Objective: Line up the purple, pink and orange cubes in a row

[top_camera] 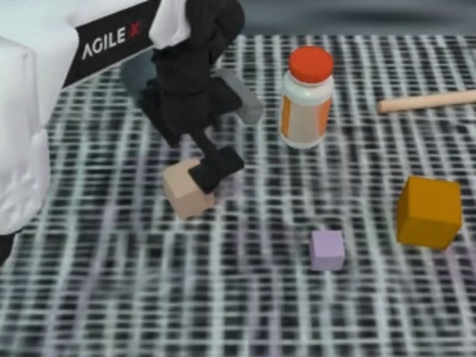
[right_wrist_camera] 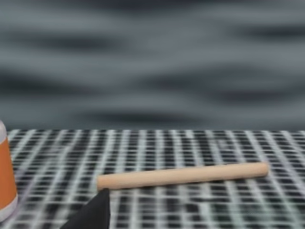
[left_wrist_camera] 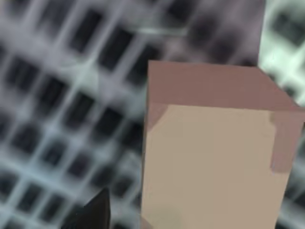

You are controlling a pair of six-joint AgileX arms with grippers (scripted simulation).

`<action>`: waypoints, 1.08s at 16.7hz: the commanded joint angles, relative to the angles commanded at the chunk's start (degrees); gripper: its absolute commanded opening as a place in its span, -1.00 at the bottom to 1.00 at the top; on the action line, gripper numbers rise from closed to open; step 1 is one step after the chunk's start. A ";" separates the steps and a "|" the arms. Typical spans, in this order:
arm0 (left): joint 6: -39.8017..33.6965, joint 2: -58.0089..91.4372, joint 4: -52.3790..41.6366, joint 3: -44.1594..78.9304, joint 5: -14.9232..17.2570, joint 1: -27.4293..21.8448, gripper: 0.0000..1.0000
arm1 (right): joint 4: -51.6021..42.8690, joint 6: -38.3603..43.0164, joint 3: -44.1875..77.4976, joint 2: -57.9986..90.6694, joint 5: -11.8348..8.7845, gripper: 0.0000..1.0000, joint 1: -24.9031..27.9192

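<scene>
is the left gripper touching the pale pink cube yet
Cannot tell. In the top view the left gripper overlaps the matte peach-pink cube, hiding any gap; the left wrist view shows the cube close but no clear contact.

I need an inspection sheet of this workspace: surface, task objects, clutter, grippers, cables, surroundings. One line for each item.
Surface: table covered with a black-and-white grid pattern.
Job's things: pink cube at left of centre, under the left gripper; purple cube right of centre, near the front; orange cube at far right. They are apart, not in a row.
Clutter: white bottle with orange cap and label, upright; wooden stick lying at upper right.
Grippers: left gripper down at the pink cube, grip not clear; right gripper not visible in the top view.
Cables: nothing seen.
Surroundings: blurred grey background.
</scene>
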 joint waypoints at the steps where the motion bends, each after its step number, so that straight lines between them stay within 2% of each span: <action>1: 2.24 -0.66 0.50 -0.72 -0.01 0.85 1.00 | 0.00 0.00 0.00 0.00 0.00 1.00 0.00; 4: 5.24 -1.73 1.32 -1.74 -0.05 2.05 1.00 | 0.00 0.00 0.00 0.00 0.00 1.00 0.00; 10: 5.12 -1.27 2.17 -2.29 -0.06 1.84 1.00 | 0.00 0.00 0.00 0.00 0.00 1.00 0.00; 18: 5.37 3.44 17.61 -12.76 0.01 2.12 1.00 | 0.00 0.00 0.00 0.00 0.00 1.00 0.00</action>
